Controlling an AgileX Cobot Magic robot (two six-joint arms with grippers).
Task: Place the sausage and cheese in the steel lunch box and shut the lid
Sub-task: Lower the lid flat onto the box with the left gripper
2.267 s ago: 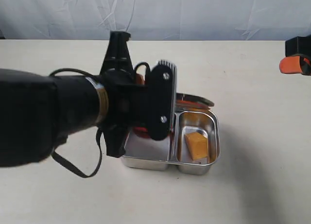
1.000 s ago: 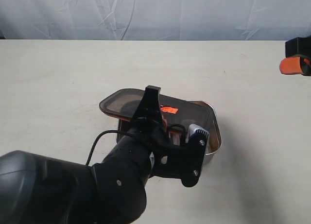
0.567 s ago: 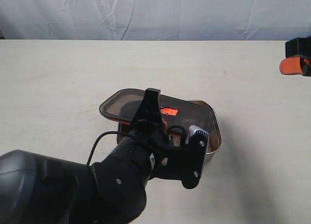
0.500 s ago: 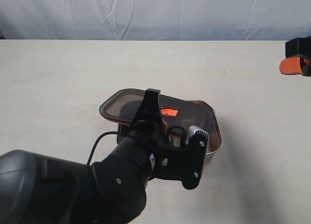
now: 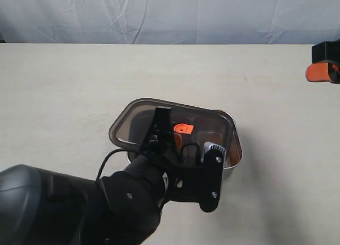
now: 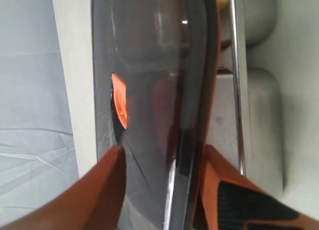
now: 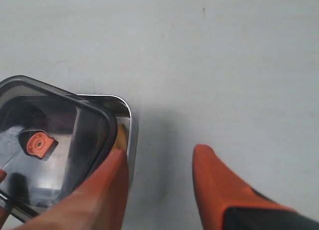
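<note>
The left gripper's (image 6: 163, 155) orange fingers (image 6: 107, 185) stand apart, one on each side of the near edge of the lid (image 5: 138, 117). Whether either pad touches it I cannot tell.

The dark see-through lid lies over the steel lunch box (image 5: 237, 149) at the middle of the exterior view. It is shifted toward 9 o'clock, so it overhangs there and the box's bare rim shows at 3 o'clock. The lid's orange valve (image 5: 181, 128) faces up.

A sliver of the yellow cheese (image 7: 119, 135) shows between the lid's corner and the box rim. The sausage cannot be made out under the tinted lid.

The black left arm (image 5: 79, 202) reaches in from 7 o'clock.

The right gripper's (image 7: 160, 152) fingers are spread and hold nothing. It hangs over the pale table (image 5: 276, 192) just beside the box's 3 o'clock end, and in the exterior view it shows only at the edge near 2 o'clock.
</note>
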